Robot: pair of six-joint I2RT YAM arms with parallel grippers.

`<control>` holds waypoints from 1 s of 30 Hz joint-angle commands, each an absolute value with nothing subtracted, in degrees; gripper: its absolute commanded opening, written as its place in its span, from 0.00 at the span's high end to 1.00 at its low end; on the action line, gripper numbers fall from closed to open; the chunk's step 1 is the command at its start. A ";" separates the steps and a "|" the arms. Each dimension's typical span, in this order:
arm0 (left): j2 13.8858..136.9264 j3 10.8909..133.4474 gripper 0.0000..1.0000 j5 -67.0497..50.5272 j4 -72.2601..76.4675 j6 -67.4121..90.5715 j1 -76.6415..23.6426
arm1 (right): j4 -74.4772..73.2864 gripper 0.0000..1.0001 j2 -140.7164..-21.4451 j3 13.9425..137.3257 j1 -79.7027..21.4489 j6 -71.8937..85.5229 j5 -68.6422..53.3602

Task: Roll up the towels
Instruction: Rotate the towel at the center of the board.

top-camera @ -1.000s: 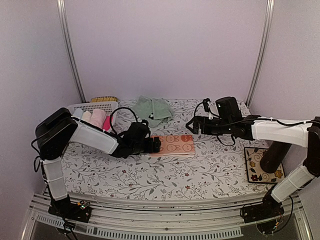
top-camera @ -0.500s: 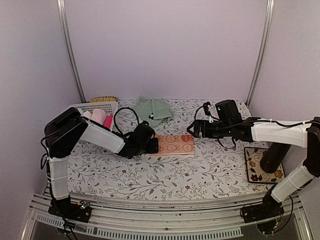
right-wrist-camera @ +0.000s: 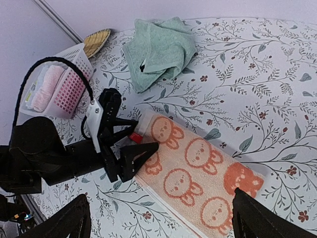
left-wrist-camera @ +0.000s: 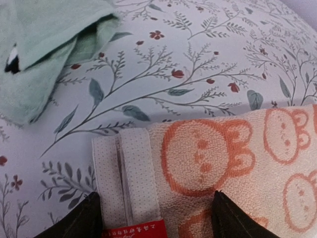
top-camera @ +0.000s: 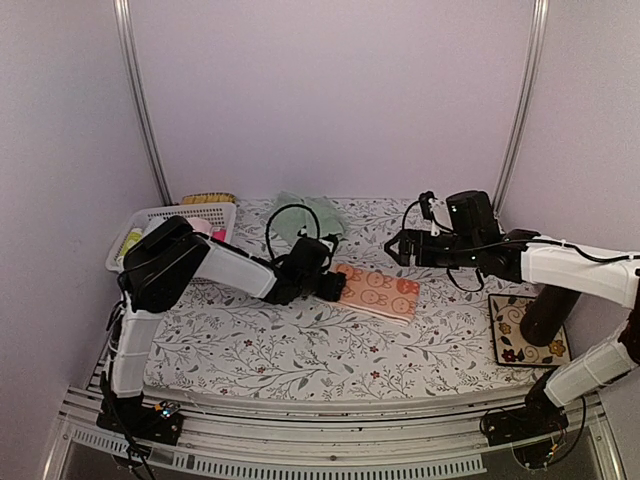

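The orange-salmon towel [top-camera: 382, 291] lies folded flat and skewed on the table, with bunny faces showing [right-wrist-camera: 198, 168]. My left gripper [top-camera: 336, 285] is open at its left end. The fingertips [left-wrist-camera: 79, 223] straddle the towel's white band and red label [left-wrist-camera: 132, 229]. In the right wrist view the left gripper [right-wrist-camera: 134, 135] has one finger on each side of that corner. The mint green towel [top-camera: 303, 214] sits crumpled at the back [right-wrist-camera: 158, 49], partly behind a cable, its dark-and-white mark [left-wrist-camera: 12, 62] showing. My right gripper [top-camera: 394, 247] hovers open above the orange towel's right end, holding nothing.
A white lattice basket [top-camera: 165, 215] at the back left holds pink rolled cloths [right-wrist-camera: 44, 87]. A yellow woven thing [top-camera: 208, 198] lies behind it. A patterned mat [top-camera: 524, 331] sits under the right arm at the right edge.
My left arm has reached to the right. The orange towel has slid right and turned askew with it. My right gripper has drawn back slightly to the right.
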State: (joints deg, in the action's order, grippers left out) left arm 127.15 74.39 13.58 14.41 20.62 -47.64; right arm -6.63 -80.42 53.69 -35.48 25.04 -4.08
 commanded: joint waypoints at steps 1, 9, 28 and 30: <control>135.37 82.80 0.23 6.79 8.89 9.21 -48.27 | -8.86 0.01 -75.46 52.68 -34.50 23.74 -0.70; 132.43 85.79 0.11 5.20 6.85 8.11 -48.88 | -10.78 0.01 -75.97 50.27 -30.32 24.76 -1.33; 113.72 65.88 0.03 0.06 16.23 21.63 -50.52 | -0.92 0.01 -97.07 49.01 -22.13 30.23 -11.63; 113.69 64.37 0.03 -1.38 17.22 23.80 -50.46 | -0.25 0.01 -98.04 48.92 -22.06 30.40 -12.47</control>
